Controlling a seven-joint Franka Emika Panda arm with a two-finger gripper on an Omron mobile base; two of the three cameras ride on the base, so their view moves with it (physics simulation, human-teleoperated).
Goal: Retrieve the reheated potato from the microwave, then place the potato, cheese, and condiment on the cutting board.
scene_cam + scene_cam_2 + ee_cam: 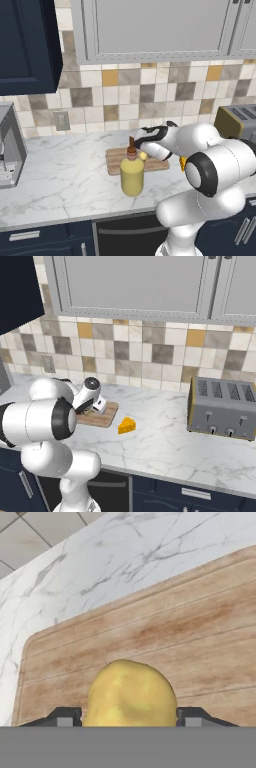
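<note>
We have the potato point(131, 693) between the fingertips point(64, 718) of our gripper point(130, 719), just over the cutting board point(200, 632); whether they grip it, we cannot tell

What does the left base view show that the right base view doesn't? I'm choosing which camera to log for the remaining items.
The left base view alone gives the condiment bottle, standing on the counter in front of the cutting board, and the microwave's edge at far left. The right base view alone gives the cheese wedge in full, lying on the counter beside the board, and the whole toaster. Both share the cutting board, the marble counter, the tiled wall and the arm reaching over the board.
</note>
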